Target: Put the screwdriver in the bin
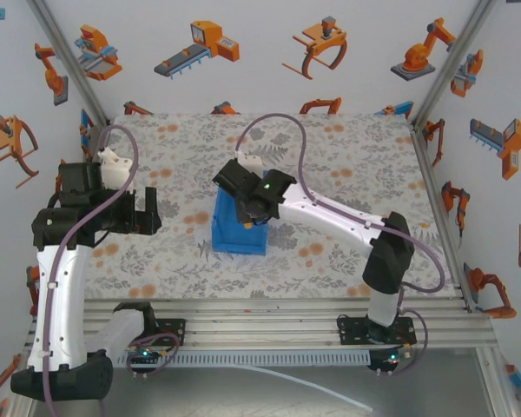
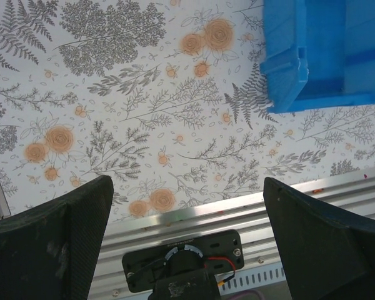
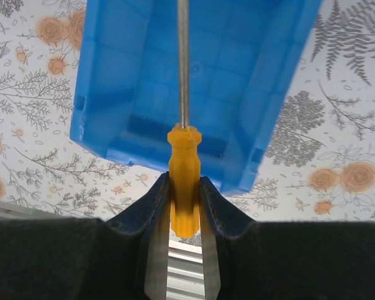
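The right gripper [image 3: 184, 187] has its two jaws squeezed tight on the orange-yellow handle of the screwdriver [image 3: 184, 150]. In the right wrist view the handle sits low in the middle of the frame. The thin grey shaft points straight up to the top edge. The shaft lies over the open blue bin [image 3: 250, 69], which takes up the upper middle of that frame. I cannot tell if the tip touches the bin.

In the top view the right gripper [image 1: 259, 207] is in the middle of the frame, over the bin [image 1: 239, 236]. The left gripper [image 1: 148, 211] is on the left side, well apart from the bin. In the left wrist view its jaws are wide apart, with its black fingers [image 2: 56, 244] in the lower corners. Above them is the flowery table [image 2: 144, 125]. A corner of the bin [image 2: 325, 50] shows at the upper right.
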You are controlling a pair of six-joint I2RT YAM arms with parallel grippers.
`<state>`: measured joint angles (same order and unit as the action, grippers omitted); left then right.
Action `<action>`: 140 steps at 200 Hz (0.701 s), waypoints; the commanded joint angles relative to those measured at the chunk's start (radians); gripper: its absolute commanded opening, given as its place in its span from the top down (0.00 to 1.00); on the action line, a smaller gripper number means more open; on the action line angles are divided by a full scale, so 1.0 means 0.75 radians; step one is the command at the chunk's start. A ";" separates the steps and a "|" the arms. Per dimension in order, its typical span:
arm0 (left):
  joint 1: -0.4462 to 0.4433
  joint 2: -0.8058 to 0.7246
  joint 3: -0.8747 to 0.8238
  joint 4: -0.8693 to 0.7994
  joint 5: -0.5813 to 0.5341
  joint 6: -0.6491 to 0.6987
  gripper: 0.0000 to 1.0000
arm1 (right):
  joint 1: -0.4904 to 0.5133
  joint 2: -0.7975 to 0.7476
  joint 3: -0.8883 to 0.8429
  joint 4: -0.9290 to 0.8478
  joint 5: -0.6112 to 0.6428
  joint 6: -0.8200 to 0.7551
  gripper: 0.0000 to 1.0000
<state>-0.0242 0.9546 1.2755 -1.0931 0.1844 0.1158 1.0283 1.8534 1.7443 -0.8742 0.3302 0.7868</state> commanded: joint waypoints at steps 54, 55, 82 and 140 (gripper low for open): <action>0.030 -0.034 0.031 -0.029 0.080 -0.045 0.03 | 0.023 0.207 0.130 0.013 0.048 0.037 0.83; 0.031 -0.035 0.030 -0.029 0.081 -0.046 0.03 | 0.024 0.211 0.133 0.011 0.048 0.035 0.83; 0.034 -0.035 0.027 -0.029 0.096 -0.051 0.03 | 0.022 0.299 0.189 0.008 0.054 0.029 0.83; 0.040 -0.035 0.025 -0.028 0.109 -0.059 0.03 | 0.003 0.437 0.246 0.013 0.061 0.039 0.83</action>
<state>-0.0021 0.9398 1.2755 -1.0935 0.2390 0.0875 1.0420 2.1529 1.8923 -0.8589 0.3477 0.8036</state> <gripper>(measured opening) 0.974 0.250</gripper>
